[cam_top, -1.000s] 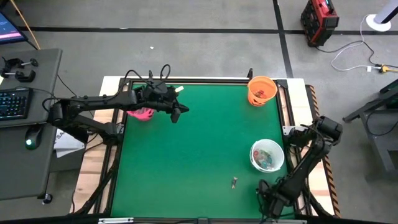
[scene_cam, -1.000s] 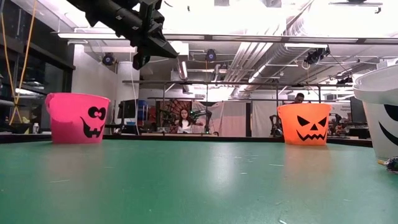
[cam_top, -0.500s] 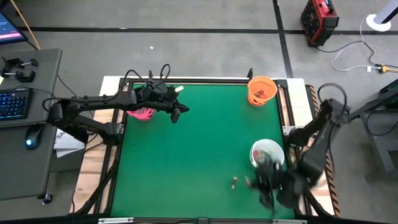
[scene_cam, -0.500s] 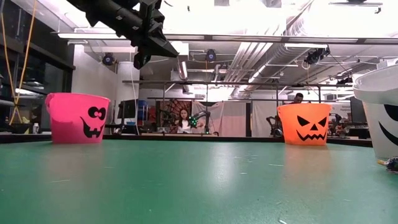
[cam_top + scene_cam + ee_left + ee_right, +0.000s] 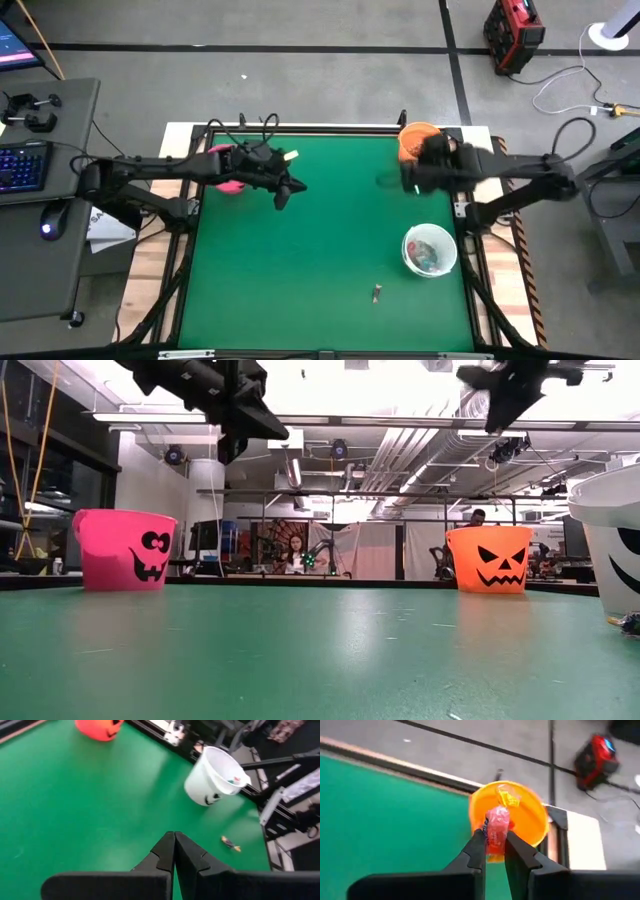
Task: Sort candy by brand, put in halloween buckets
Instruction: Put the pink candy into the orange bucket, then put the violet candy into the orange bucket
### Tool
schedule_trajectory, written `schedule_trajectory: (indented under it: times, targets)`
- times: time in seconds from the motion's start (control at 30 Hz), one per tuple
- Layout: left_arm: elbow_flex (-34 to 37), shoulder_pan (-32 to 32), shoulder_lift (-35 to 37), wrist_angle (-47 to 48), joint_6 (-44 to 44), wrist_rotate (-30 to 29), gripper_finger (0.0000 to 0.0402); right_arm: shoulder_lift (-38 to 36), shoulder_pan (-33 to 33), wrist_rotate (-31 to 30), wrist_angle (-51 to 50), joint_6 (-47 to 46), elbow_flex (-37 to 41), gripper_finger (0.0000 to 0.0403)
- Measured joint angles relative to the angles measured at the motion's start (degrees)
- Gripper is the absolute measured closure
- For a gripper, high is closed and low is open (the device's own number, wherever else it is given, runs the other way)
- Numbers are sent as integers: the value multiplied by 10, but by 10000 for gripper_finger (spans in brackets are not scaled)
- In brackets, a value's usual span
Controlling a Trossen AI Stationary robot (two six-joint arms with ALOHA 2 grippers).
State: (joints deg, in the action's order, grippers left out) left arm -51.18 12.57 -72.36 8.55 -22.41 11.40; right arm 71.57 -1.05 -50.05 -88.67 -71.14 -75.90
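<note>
My right gripper (image 5: 495, 845) hovers at the orange bucket (image 5: 530, 822), shut on a pink-red wrapped candy (image 5: 497, 827). In the high view it (image 5: 408, 172) hides part of that bucket (image 5: 418, 132), which has a yellow sweet (image 5: 507, 797) inside. My left gripper (image 5: 174, 851) is shut and empty, held high over the table (image 5: 285, 190) beside the pink bucket (image 5: 228, 182). The white bucket (image 5: 430, 250) stands on its base near the right edge and has sweets in it. One loose candy (image 5: 377, 293) lies on the mat. My right gripper pinches the pink-red candy's lower part (image 5: 495, 840) between its two fingers. The upper part of the wrapper sticks out beyond the fingertips. The candy is lifted clear of the table, in front of the orange bucket's rim.
The green mat (image 5: 320, 240) is bare between the buckets except for the loose candy (image 5: 230, 843) near the white bucket (image 5: 212, 777). A raised frame borders the table. In the low view the pink (image 5: 125, 550), orange (image 5: 488, 560) and white (image 5: 610, 540) buckets stand upright.
My right arm has swung fast from its folded place at the table's near right corner, past the white bucket, up and toward the far edge, and is now at the orange bucket. My left gripper has barely shifted. The buckets and the loose candy have stayed put.
</note>
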Motion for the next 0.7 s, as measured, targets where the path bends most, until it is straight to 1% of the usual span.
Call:
schedule_trajectory:
  times: [0.1, 0.17, 0.27, 0.37, 0.47, 0.53, 0.63, 0.7]
  targets:
    - [0, -20, 0, -16, 0, 0, 402, 3, 104, 16, 50, 104, 0, 358]
    - [0, -32, 0, -29, 0, 0, 401, 8, 166, 40, 79, 159, 0, 349]
    - [0, -47, 0, -43, 0, 0, 402, 18, 250, 89, 113, 198, 0, 340]
    - [0, -60, 0, -49, 0, 0, 401, 27, 316, 139, 129, 232, 0, 335]
    - [0, -72, 0, -47, 1, 0, 402, 37, 358, 176, 132, 244, 0, 325]
    - [0, -79, 0, -41, 7, 0, 402, 41, 374, 203, 142, 263, 0, 313]
    - [0, -88, 0, -34, 27, 0, 402, 45, 387, 230, 167, 294, 0, 281]
    - [0, -92, 0, -36, 41, 0, 401, 45, 390, 232, 176, 296, 0, 254]
